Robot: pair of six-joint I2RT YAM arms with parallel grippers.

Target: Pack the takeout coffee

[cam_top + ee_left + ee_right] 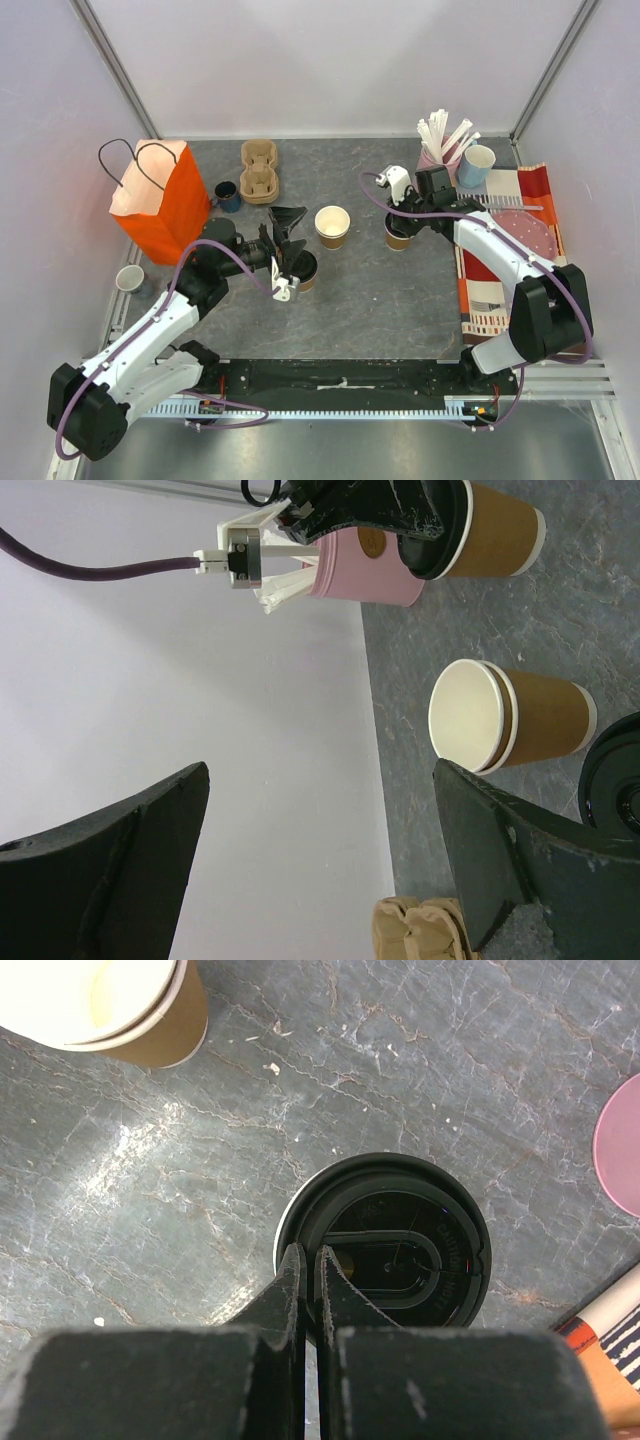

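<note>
- takeout coffee: one lidded kraft cup (pixel 398 236) stands right of the table's middle, under the right gripper (pixel 310 1265); the other lidded cup (pixel 305 270) sits just beside the left gripper (pixel 288 248).
- the right gripper's fingers are closed together, tips on the near edge of the black lid (pixel 400 1245); i judge it is pressing the lid home.
- the left gripper gapes wide, holding nothing.
- capping looks nearly done; neither cup is in the cardboard carrier (pixel 258 170) or the orange bag (pixel 160 200) yet.
- the next move likely calls for lifting off the lid, opening, then taking a cup by its wall, kept upright.
</note>
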